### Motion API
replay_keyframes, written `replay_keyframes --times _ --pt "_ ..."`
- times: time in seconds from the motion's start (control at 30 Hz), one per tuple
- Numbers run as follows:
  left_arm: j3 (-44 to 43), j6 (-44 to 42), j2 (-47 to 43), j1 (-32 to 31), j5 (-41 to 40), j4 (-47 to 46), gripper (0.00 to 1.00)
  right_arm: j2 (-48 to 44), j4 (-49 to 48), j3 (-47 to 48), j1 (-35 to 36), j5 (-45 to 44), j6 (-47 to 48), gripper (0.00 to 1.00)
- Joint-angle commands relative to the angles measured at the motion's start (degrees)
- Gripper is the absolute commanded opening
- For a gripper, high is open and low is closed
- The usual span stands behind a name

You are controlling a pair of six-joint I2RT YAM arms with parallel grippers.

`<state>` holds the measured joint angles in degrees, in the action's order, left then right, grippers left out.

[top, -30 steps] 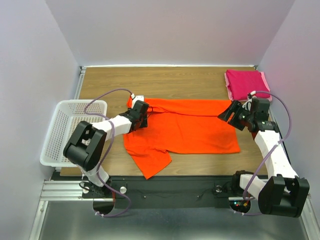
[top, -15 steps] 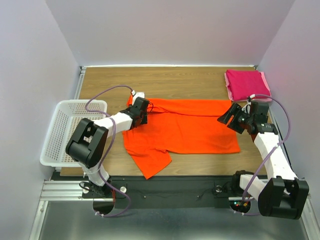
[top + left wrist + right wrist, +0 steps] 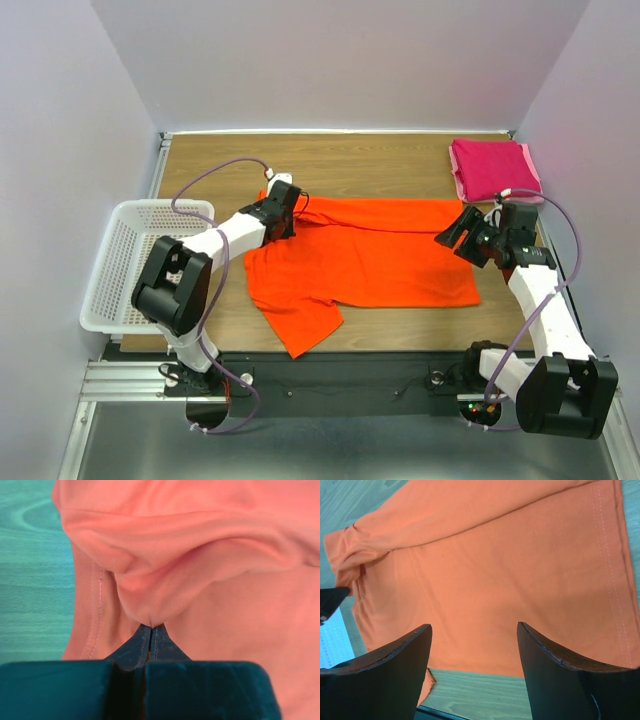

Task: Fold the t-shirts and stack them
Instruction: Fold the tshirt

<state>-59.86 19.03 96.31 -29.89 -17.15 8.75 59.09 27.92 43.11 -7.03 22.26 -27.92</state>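
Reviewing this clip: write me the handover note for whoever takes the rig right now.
Left pincer: shut on the orange shirt, pinching a fold near its far left corner.
Right pincer: open, above that shirt's right end, holding nothing.
Magenta shirt: folded at the table's far right corner.
Done: magenta shirt folded.
Left: finish folding the orange shirt, mostly spread out mid-table, then stack the two.
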Motion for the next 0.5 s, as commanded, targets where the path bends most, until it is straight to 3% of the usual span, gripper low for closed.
replay_keyframes --times 0.0,0.23,0.47 --pt "-6.14 0.13 -6.13 0.36 3.6 7.32 0.0 -1.17 -0.94 1.09 0.44 -0.55 -0.47 0.74" --pt "-5.81 1.62 -8.59 7.8 21.23 14.19 0.0 -1.08 -0.94 1.27 0.44 -0.46 -0.47 0.74" --pt "-2.28 1.28 -10.18 14.95 27.24 12.52 0.0 -1.52 -0.94 0.92 0.35 -0.99 -0.38 0.74"
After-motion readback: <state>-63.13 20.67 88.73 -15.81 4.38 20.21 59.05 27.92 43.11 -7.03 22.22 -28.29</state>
